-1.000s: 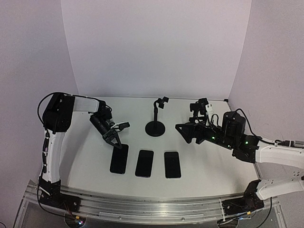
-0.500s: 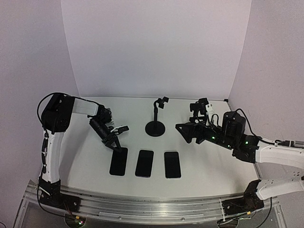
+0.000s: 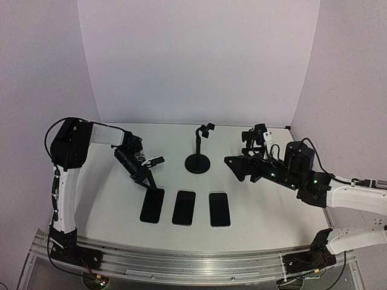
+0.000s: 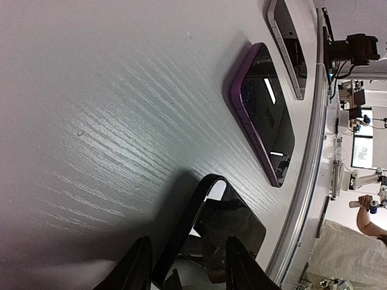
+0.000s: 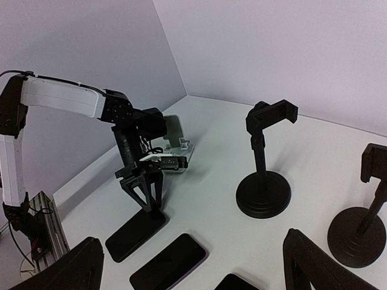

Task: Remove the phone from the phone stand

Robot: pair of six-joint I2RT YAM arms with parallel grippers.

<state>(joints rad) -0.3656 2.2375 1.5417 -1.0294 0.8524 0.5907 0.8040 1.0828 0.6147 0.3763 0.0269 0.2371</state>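
Flat on the table [image 3: 109, 199], lower centre of the overhead frame, leftmost in a row beside a middle phone [image 3: 184, 208] and a right-hand phone [image 3: 219, 209]: the black phone [image 3: 152, 205]. Parted astride its far end, tips down by the table, not clamped on it: the left fingers [image 4: 140, 270]. Upright behind the row, apart from it: the phone stand [image 3: 198, 162]. Spread wide at right, holding nothing: the right fingers [image 5: 78, 266], near a second stand [image 5: 363, 229].
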